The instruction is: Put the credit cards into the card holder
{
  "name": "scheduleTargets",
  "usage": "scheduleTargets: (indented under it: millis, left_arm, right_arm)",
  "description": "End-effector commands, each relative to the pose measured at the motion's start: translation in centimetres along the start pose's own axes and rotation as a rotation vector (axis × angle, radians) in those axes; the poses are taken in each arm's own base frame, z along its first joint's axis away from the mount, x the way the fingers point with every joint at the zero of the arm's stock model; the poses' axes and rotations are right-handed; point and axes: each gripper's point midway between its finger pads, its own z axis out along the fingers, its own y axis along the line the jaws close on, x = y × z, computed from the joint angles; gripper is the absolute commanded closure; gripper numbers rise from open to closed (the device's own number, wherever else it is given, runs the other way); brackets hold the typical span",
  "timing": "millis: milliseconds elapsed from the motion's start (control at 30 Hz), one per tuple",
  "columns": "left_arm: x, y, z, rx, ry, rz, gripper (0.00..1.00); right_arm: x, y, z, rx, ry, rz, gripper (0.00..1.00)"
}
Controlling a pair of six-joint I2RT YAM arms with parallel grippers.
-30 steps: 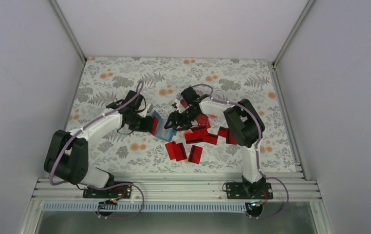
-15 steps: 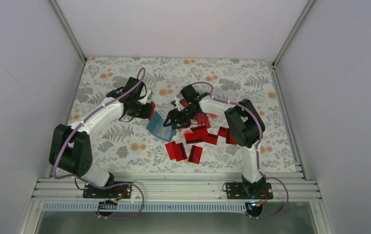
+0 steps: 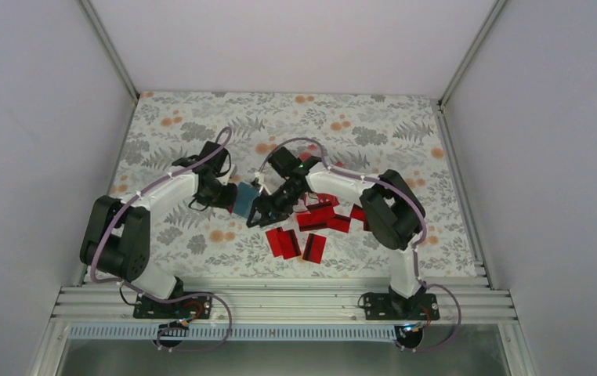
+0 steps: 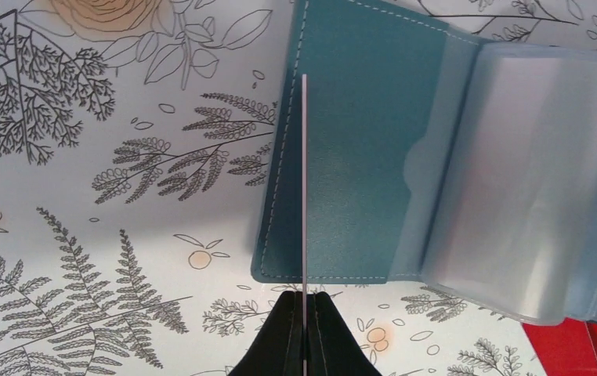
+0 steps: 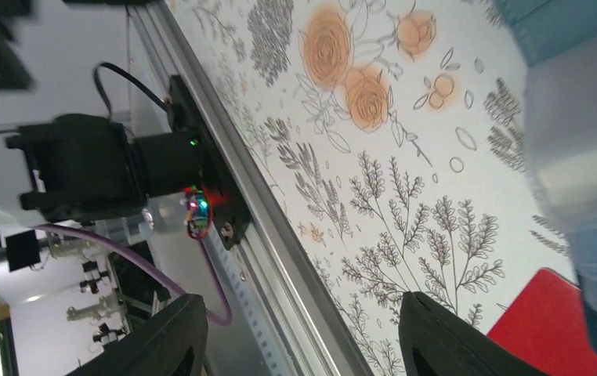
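The teal card holder [image 4: 350, 157] lies open on the flowered table, its clear plastic sleeves [image 4: 530, 180] fanned out to the right. My left gripper [image 4: 304, 296] is shut on a thin credit card [image 4: 304, 180] seen edge-on, its far edge over the holder's teal flap. In the top view the left gripper [image 3: 227, 196] meets the holder [image 3: 242, 200] from the left, and my right gripper [image 3: 262, 211] stands at the holder's right. The right gripper [image 5: 303, 337] is open with nothing between its fingers; the sleeves [image 5: 585, 157] loom at its right. Several red credit cards [image 3: 284, 241] lie scattered nearby.
More red cards [image 3: 323, 217] lie under and beside the right forearm, and one [image 3: 313, 247] sits nearer the front. The aluminium rail [image 3: 280, 301] with both arm bases runs along the near edge. White walls close in both sides.
The right gripper has swung left and nearer, to the holder's right edge. The left gripper lifted away with its card, then came back down to the holder, which shifted slightly left.
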Motion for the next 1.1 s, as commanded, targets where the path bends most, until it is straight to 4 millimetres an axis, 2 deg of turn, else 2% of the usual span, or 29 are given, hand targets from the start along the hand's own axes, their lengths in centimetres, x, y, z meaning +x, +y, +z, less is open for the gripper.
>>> scheduleTargets:
  millis: [0,167,300,500,767,933,1067]
  left_arm:
    - [-0.5,0.2,-0.3,0.005,-0.030,-0.022,0.98]
    - [-0.1,-0.4,-0.5,0.045,-0.027,-0.022,0.98]
    - [0.2,-0.8,-0.6,0.070,-0.018,-0.026,0.98]
    - [0.7,-1.4,-0.4,0.107,-0.005,-0.047,0.98]
    - [0.9,-2.0,-0.8,0.148,0.001,-0.089,0.98]
    - [1.3,-1.9,-0.6,0.146,0.005,-0.120,0.98]
    - [1.0,-1.5,-1.2,0.123,-0.029,-0.141,0.98]
  right_arm:
    - [0.6,-2.0,1.7,0.099,0.029,0.037,0.38]
    - [-0.7,-5.0,1.6,0.217,-0.012,0.101,0.38]
    - [-1.1,-7.1,0.9,0.278,-0.034,0.147,0.38]
    - [-1.1,-8.9,0.4,0.307,-0.032,0.152,0.38]
    - [-2.7,-11.8,-2.5,0.352,-0.103,0.196,0.37]
    - [-4.1,-11.8,-4.0,0.302,-0.132,0.188,0.37]
    - [-4.3,-9.9,-4.2,0.204,-0.119,0.140,0.37]
